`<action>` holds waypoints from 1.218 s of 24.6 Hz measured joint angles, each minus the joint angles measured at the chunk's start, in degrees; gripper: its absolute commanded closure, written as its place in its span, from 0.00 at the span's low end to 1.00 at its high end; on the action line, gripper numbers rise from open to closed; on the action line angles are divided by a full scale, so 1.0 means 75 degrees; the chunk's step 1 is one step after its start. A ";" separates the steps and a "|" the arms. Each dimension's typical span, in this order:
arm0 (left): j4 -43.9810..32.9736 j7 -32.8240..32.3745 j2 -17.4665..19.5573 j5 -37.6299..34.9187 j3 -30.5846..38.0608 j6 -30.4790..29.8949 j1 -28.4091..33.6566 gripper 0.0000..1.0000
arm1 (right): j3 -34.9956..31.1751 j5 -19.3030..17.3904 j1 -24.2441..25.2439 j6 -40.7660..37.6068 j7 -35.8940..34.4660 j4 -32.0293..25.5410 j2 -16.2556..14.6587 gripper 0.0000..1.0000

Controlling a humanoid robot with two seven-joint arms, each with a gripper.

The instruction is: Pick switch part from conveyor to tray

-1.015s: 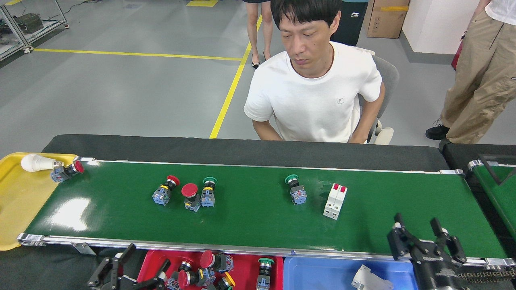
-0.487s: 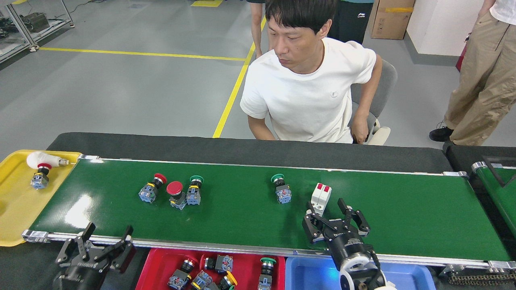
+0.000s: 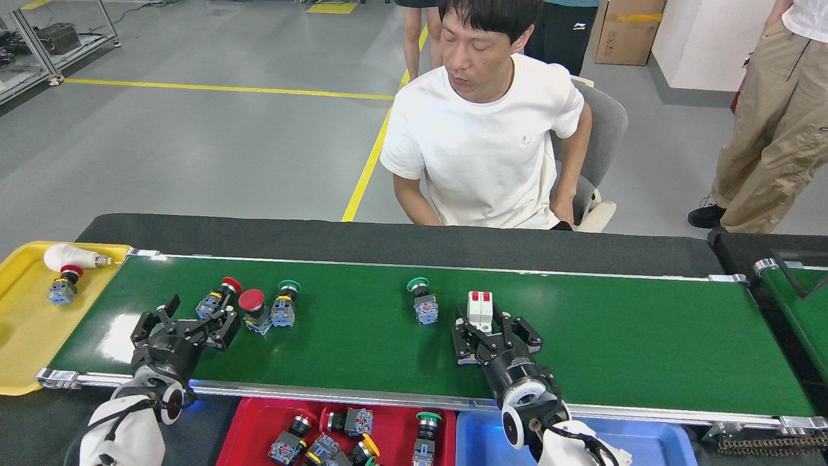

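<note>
On the glossy dark-green conveyor [image 3: 647, 336] lie three push-button switch parts in a cluster at the left: a red-capped one [image 3: 218, 298], a red mushroom one [image 3: 252, 310] and a green-capped one [image 3: 284, 303]. Another green-capped switch [image 3: 422, 301] lies mid-belt, beside a white breaker with red toggles [image 3: 480, 305]. My right gripper [image 3: 495, 327] is closed on the breaker's near end. My left gripper [image 3: 191, 320] is open over the belt, its right finger just short of the red-capped switch. A red tray [image 3: 236, 427] with several switches and a blue tray [image 3: 653, 446] sit below the near rail.
A yellow tray [image 3: 26, 343] at the belt's left end holds a white bulb [image 3: 65, 257] and a red-capped switch [image 3: 63, 285]. A person in a white shirt [image 3: 485, 149] sits behind the belt. A second green belt [image 3: 799, 304] starts at the right edge.
The parts have ridden leftward on the belt. My right gripper moved forward and left to grip the breaker. My left gripper moved from the near rail onto the belt beside the red-capped switch.
</note>
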 measured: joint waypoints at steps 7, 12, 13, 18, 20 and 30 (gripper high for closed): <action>0.0389 0.0387 0.0275 0.0002 -0.0261 -0.0196 -0.0073 0.96 | -0.0065 -0.0385 0.0263 -0.1189 0.0071 -0.0942 -0.0385 0.89; 0.0034 0.0470 0.0318 0.0154 -0.0247 -0.0439 0.0119 0.97 | -0.0369 -0.1801 0.1716 -0.3301 0.0284 -0.2647 -0.1946 0.87; -0.0256 0.0476 0.0319 0.0229 -0.0246 -0.0505 0.0331 0.97 | -0.0458 -0.1974 0.2048 -0.3784 0.0318 -0.2884 -0.2112 0.86; -0.2916 0.0487 0.0317 0.0410 -0.0186 -0.0951 0.2179 0.97 | -0.1217 -0.2208 0.3580 -0.5734 0.0438 -0.3415 -0.2357 0.68; -0.3966 0.0456 0.0306 0.0474 -0.0185 -0.1020 0.2960 0.97 | -0.1412 -0.2210 0.3886 -0.5972 0.0515 -0.3420 -0.2355 0.08; -0.7952 0.0228 0.0163 0.0673 -0.0413 -0.1336 0.5835 0.95 | -0.2581 -0.2228 0.3807 -0.6070 0.0777 -0.3530 -0.1692 0.03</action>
